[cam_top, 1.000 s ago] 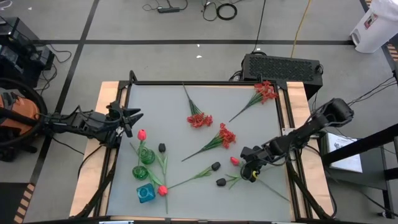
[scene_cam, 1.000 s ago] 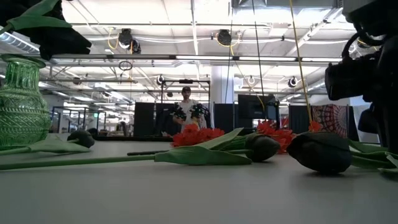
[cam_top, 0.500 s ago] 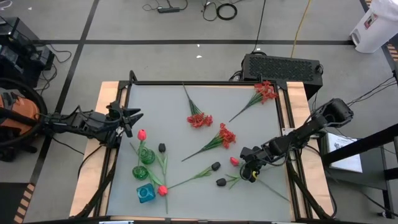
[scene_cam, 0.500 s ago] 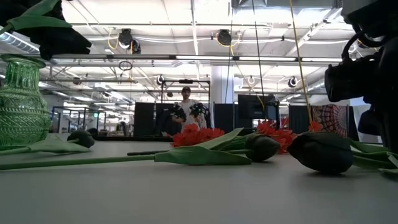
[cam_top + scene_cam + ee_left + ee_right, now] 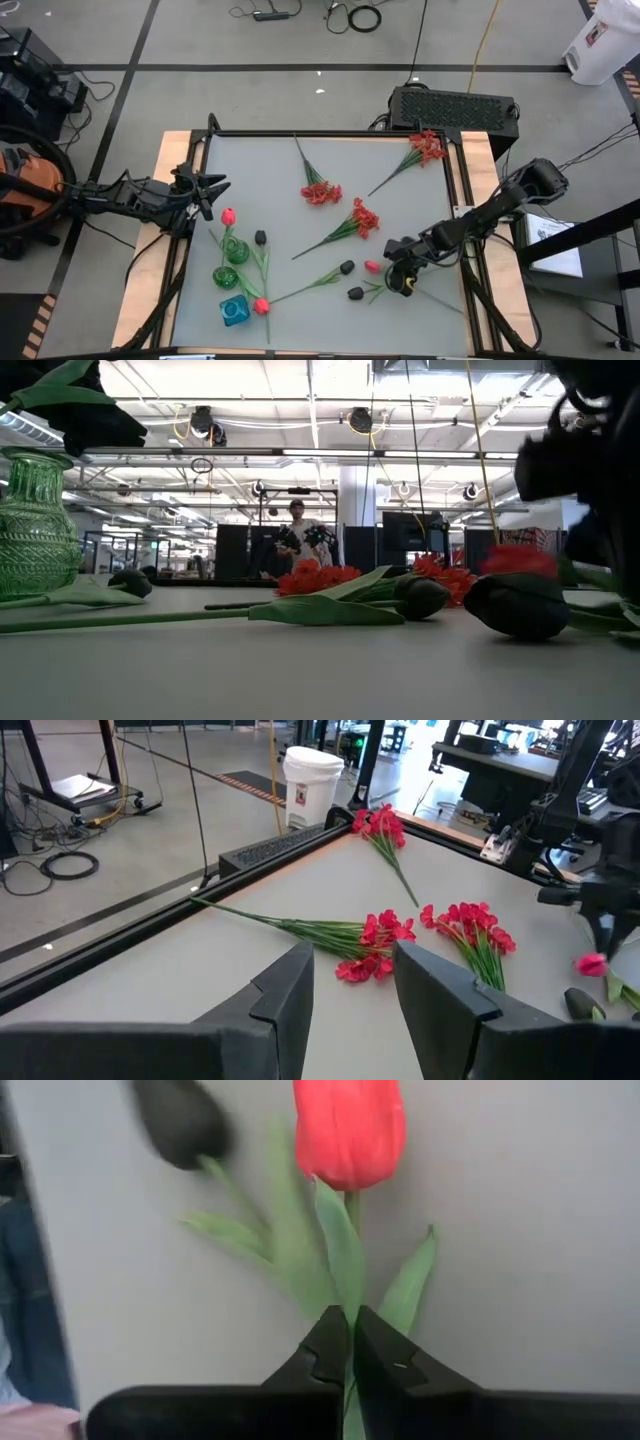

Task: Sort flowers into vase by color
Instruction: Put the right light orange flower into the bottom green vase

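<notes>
A red tulip-like bud (image 5: 372, 266) on a green stem is held by my right gripper (image 5: 399, 279), which is shut on that stem near the table's right near corner. In the low view this bud (image 5: 518, 560) hovers above a black bud (image 5: 515, 603). Two more black buds (image 5: 347, 267) (image 5: 260, 238) lie on the table. Frilly red sprays (image 5: 320, 192) (image 5: 362, 217) (image 5: 428, 147) lie flat mid-table and far right. My left gripper (image 5: 205, 190) waits open at the left edge, touching nothing. Green vases (image 5: 232, 262) and a teal vase (image 5: 233, 311) stand near left. My right gripper pinches the red tulip's stem (image 5: 351, 1312) between its two fingers, a short way below the bud (image 5: 350, 1130) and among the leaves. The fingers come slanting down from the table's right. The bud end is lifted clear of the table.
Red tulips (image 5: 228, 216) (image 5: 261, 306) show beside the vases. A dark box (image 5: 455, 105) sits beyond the far edge. A raised frame (image 5: 300, 133) rims the table. Black tulips lie between the sprays and the near edge. A person (image 5: 298, 535) stands far behind in the room.
My right gripper, shut on the stem, has risen and shifted slightly toward the table's left. The red tulip's bud has lifted off the table and now shows above the black bud in the low view, where it was hidden before.
</notes>
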You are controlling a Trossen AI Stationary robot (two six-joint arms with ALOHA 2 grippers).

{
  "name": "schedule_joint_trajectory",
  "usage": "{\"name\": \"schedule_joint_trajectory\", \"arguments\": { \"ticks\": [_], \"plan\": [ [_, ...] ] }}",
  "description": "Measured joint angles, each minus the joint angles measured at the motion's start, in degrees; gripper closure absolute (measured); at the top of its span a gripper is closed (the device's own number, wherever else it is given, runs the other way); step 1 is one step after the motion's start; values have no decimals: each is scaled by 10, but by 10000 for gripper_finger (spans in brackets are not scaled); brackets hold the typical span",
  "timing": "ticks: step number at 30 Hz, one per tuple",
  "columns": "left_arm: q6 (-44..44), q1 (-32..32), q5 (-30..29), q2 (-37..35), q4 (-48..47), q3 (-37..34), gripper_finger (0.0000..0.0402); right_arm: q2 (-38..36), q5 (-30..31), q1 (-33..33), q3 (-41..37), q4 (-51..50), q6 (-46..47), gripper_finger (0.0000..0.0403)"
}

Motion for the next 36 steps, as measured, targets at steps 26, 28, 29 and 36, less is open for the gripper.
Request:
{"name": "schedule_joint_trajectory", "arguments": {
  "ticks": [26, 28, 29, 36],
  "plan": [
    [51, 0, -21, 0, 36, 0, 256, -1, 378, -134, 270, -38, -480, 402],
    [79, 0, -21, 0, 60, 0, 256, -1, 377, -156, 270, 23, -503, 402],
    [94, 0, -21, 0, 75, 0, 256, -1, 377, -168, 270, 51, -513, 402],
    [200, 0, -15, 0, 153, 0, 256, -1, 322, -247, 270, 211, -596, 402]
  ]
}}
